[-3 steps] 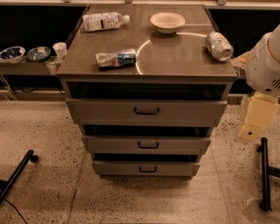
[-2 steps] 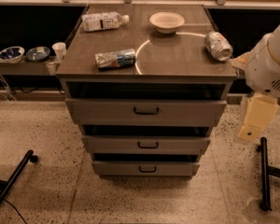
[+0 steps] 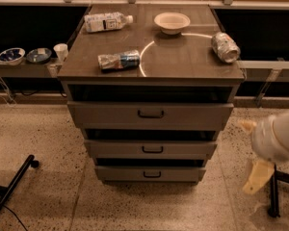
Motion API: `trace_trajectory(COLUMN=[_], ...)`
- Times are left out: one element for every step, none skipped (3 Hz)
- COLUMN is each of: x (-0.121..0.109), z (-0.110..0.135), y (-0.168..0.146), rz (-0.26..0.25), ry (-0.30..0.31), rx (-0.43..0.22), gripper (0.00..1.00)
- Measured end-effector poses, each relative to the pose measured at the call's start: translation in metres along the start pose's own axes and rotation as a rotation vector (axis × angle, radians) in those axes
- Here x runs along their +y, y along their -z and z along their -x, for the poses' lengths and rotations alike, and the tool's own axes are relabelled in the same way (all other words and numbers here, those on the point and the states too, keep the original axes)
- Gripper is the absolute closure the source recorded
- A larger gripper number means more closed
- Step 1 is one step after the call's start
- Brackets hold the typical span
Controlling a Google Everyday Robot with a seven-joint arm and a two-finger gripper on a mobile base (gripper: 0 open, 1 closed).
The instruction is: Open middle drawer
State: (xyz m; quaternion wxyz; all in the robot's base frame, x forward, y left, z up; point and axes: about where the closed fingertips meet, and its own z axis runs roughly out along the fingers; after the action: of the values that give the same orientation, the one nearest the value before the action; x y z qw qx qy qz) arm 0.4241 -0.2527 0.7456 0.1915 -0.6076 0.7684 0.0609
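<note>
My pincer hangs low at the right edge of the view, well apart from the cabinet and well above the speckled floor. It shows as a pale yellowish shape under my white arm, and I cannot tell whether it is apart or together. It is clamped on nothing.

The middle drawer sits in the cabinet between the top drawer and the bottom drawer. Its low grey front faces the camera, with a small dark bar handle at its centre and a dark gap above it.

On the cabinet's surface a plastic bottle lies at the back left and a crushed bottle near the front left. A white bowl stands at the back and a can lies on its side at the right.
</note>
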Motion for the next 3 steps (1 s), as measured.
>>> trace_trajectory(x=[0.0085, 0.0103, 0.0102], z=[-0.043, -0.0394, -0.0394], y=[-0.0588, -0.056, -0.0561], rz=[0.018, 0.014, 0.014], ry=[0.002, 0.004, 0.004], rx=[-0.044, -0.042, -0.043], gripper=[0.0, 0.0, 0.0])
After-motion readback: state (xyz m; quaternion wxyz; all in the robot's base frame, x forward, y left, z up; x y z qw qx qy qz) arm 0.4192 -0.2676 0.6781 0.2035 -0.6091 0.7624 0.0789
